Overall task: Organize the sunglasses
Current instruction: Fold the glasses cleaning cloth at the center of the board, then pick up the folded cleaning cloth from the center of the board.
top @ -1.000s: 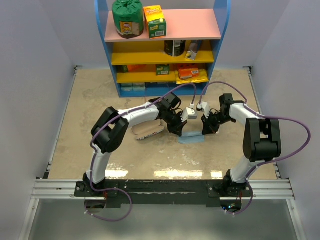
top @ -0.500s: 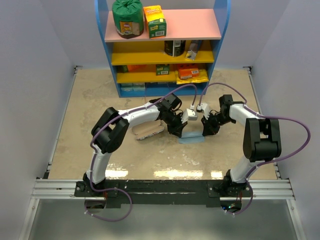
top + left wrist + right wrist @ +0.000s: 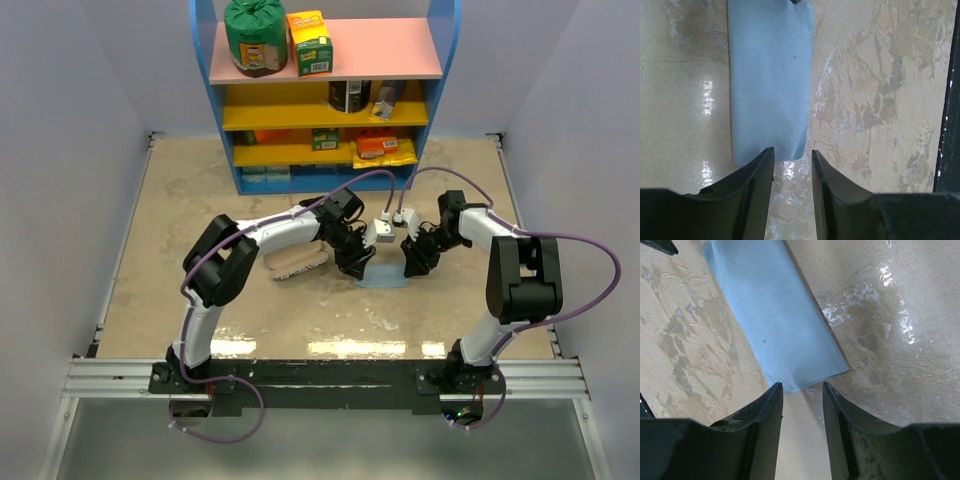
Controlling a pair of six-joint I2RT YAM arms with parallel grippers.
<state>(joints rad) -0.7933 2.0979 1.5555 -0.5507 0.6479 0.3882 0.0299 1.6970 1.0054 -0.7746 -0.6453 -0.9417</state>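
Both jaws have opened a little since a second ago, one at each short end of the cloth (image 3: 384,277). No sunglasses show in any view; they may be inside the folded cloth or in the pouch (image 3: 295,262) near it, but I cannot tell. With narrow jaws holding nothing, the left gripper (image 3: 792,152) and right gripper (image 3: 802,386) should, I think, lift straight up so the fold stays flat.
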